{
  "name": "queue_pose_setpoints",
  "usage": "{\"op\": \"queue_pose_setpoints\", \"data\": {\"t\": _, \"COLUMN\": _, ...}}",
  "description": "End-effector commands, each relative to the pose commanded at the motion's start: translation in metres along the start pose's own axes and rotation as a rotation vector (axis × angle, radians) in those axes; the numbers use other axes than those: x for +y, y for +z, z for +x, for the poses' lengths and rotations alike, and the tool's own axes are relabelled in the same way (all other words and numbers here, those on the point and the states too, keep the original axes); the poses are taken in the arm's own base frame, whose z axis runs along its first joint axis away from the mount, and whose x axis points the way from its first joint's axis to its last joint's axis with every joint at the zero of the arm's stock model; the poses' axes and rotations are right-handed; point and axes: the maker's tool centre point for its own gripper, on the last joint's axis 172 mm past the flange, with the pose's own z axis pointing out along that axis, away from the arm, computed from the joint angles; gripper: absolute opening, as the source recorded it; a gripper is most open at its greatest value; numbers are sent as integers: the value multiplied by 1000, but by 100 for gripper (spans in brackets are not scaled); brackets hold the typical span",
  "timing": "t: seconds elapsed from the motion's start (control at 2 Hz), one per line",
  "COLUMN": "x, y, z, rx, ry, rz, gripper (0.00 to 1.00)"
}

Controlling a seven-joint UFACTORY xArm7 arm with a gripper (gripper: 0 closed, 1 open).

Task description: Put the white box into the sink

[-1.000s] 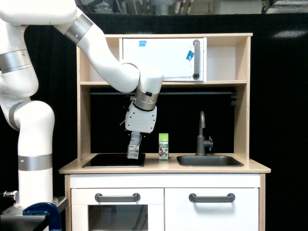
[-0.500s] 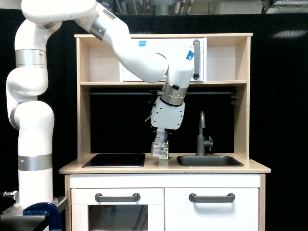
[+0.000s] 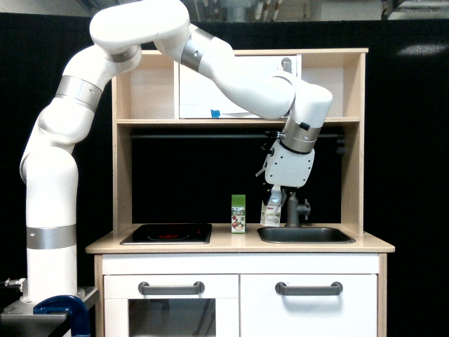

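Observation:
The white box (image 3: 271, 210), a small carton with a gabled top and a reddish-green print low on its side, hangs tilted over the left end of the sink (image 3: 306, 235). My gripper (image 3: 274, 197) comes down from above and is shut on the box's top. The carton's bottom sits just above the sink's rim, right beside the grey faucet (image 3: 295, 198).
A green-topped juice carton (image 3: 238, 213) stands upright on the wooden counter (image 3: 238, 245), left of the sink. A black hob (image 3: 167, 234) lies at the counter's left. Above are a shelf (image 3: 238, 121) and a white cabinet door with a handle (image 3: 285, 65).
My arm has swung from above the hob toward the exterior view's right, carrying the white box past the juice carton to above the sink's left end.

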Motion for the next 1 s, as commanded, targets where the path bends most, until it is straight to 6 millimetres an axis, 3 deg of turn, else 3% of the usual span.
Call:
{"op": "queue_pose_setpoints", "data": {"t": 0.5, "x": 27, "y": -4, "z": 13, "rx": 0, "ry": 0, "rz": 0, "gripper": 0}}
{"op": "queue_pose_setpoints", "data": {"t": 1.0, "x": 26, "y": -5, "z": 8, "rx": 0, "ry": 0, "rz": 0, "gripper": 100}}
